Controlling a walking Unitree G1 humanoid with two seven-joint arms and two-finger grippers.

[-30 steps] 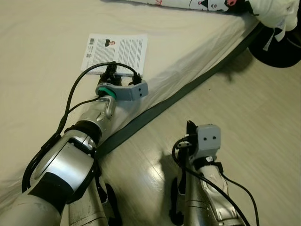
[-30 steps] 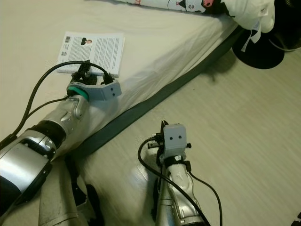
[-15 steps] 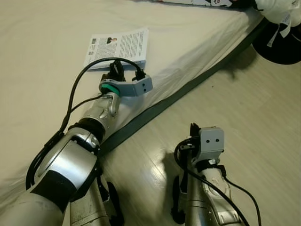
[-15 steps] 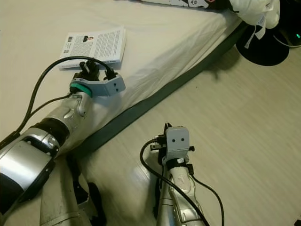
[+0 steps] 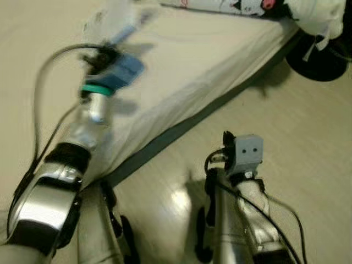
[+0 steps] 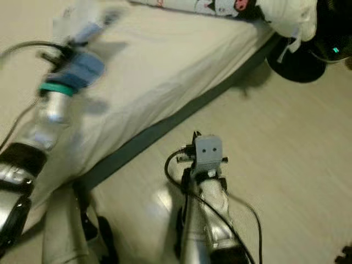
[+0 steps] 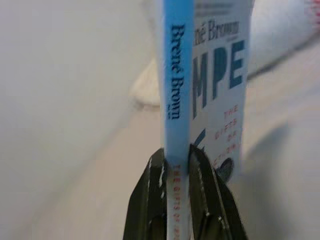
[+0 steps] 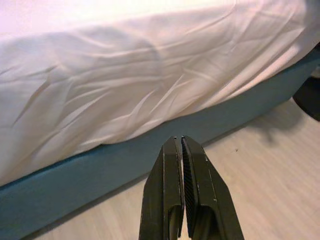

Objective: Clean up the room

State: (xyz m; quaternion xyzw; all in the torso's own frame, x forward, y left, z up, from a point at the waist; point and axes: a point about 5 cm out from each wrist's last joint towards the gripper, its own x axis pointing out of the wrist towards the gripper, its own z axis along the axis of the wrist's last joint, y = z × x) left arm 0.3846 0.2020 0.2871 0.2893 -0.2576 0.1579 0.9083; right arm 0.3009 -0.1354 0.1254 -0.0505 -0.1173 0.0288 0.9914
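A paperback book [image 7: 178, 95] with a blue spine and a white cover stands on edge between the black fingers [image 7: 150, 200] of my left gripper [image 7: 176, 152], which is shut on its lower spine. In the left eye view the left arm is raised over the cream bed [image 5: 187, 60], and the left gripper [image 5: 104, 52] and the book [image 5: 118, 25] are motion-blurred. My right gripper [image 8: 180, 141] hangs low over the wooden floor beside the bed, shut with nothing between its fingers.
The bed's dark base edge [image 5: 181, 126] runs diagonally along the pale wooden floor [image 5: 308, 137]. A cartoon-print pillow [image 5: 220, 5] and a white cloth [image 5: 319, 16] lie at the bed's far corner. Beyond the corner, a round black stand [image 5: 322, 58] rests on the floor.
My left gripper has closed on the book and lifted it off the bed, swinging up and to the left. The right arm has barely moved.
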